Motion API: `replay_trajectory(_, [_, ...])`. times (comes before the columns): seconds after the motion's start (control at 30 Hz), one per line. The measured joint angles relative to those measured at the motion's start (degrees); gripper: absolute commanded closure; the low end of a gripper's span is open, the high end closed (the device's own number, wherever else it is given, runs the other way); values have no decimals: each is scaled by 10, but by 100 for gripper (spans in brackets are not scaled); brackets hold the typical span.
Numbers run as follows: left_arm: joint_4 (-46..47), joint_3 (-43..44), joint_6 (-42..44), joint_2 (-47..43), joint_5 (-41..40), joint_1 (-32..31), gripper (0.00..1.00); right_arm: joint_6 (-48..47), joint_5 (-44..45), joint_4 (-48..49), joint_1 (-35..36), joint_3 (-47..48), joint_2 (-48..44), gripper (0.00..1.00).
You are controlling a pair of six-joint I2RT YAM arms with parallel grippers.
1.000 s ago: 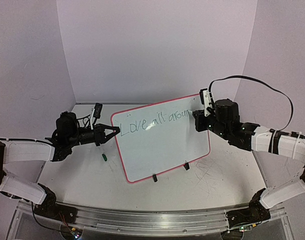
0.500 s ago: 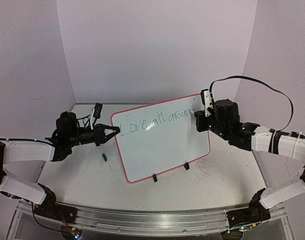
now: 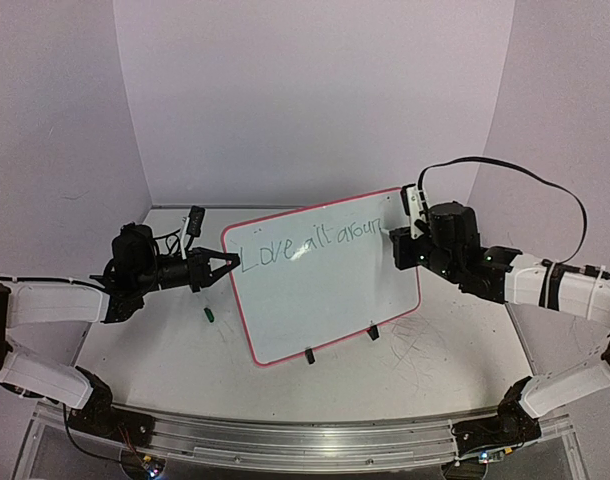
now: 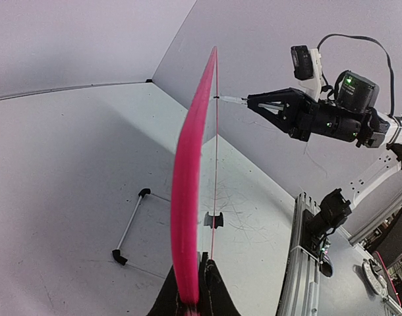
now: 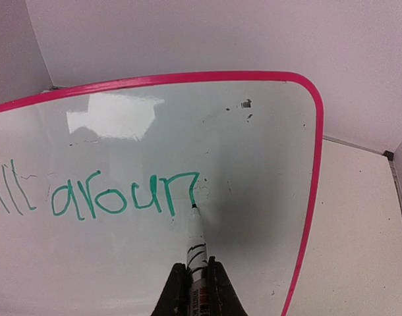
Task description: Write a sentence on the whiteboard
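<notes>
Pressing hard with the marker [image 5: 195, 240] clamped in the right hand [image 5: 197, 283] could twist the whiteboard [image 5: 254, 164] pinched by the left hand [image 4: 193, 296].

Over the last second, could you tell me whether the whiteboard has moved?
No. In the top view the whiteboard has its corners where they were against the back wall, the left pincer gripping its rim.
</notes>
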Motion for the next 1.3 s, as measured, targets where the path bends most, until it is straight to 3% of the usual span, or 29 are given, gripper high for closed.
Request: replay_trajectory(1.3, [-4, 0, 3, -2, 1, 0, 100, 14, -10, 29, -26, 0, -3, 100])
